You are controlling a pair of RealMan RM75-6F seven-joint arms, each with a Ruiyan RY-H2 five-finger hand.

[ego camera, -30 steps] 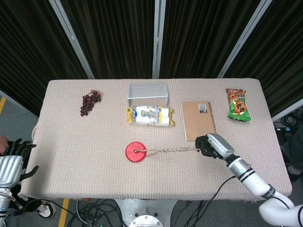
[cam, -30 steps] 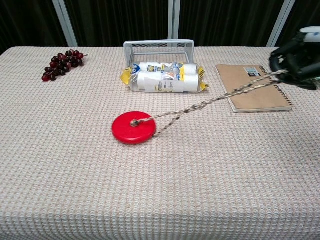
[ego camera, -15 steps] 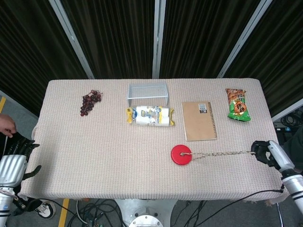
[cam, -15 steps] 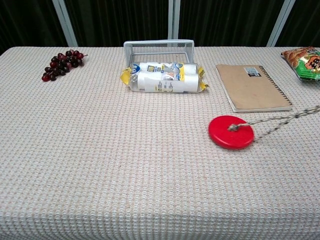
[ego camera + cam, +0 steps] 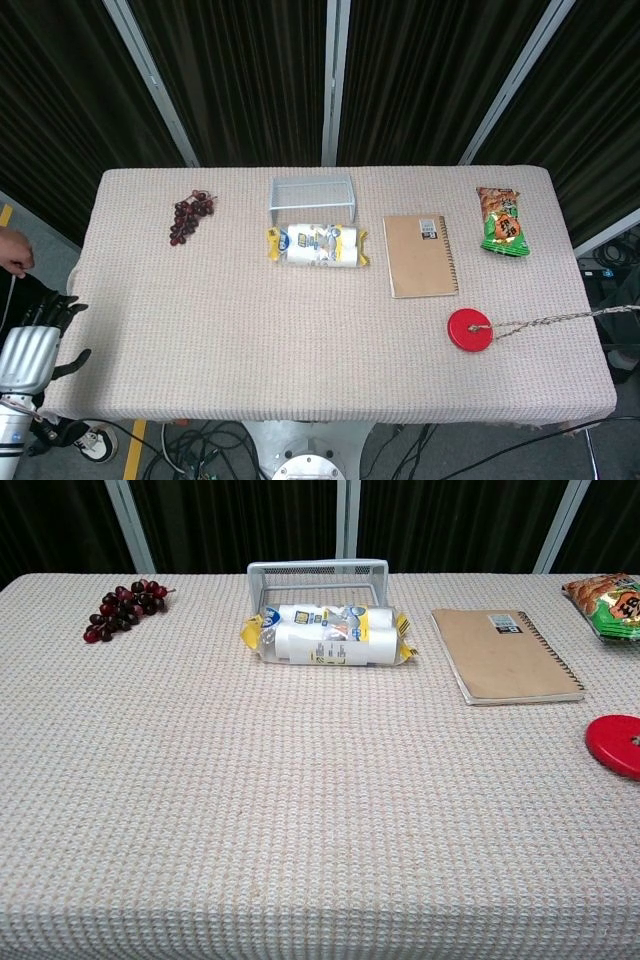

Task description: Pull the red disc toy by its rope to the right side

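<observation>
Head view shows my left hand (image 5: pixel 35 335) hanging off the table's (image 5: pixel 200 350) left edge, holding nothing, fingers apart as far as I can tell. Going right from it I count one grape bunch (image 5: pixel 188 217), one wire basket (image 5: pixel 312 198), one wrapped pack (image 5: pixel 316 245), one notebook (image 5: pixel 421 256), one snack bag (image 5: pixel 501 222). The one red disc (image 5: pixel 468 329) lies flat far across from that hand, near the right edge. Its rope (image 5: pixel 560 319) runs rightward past the edge, axis left-right; my right hand is outside both views.
</observation>
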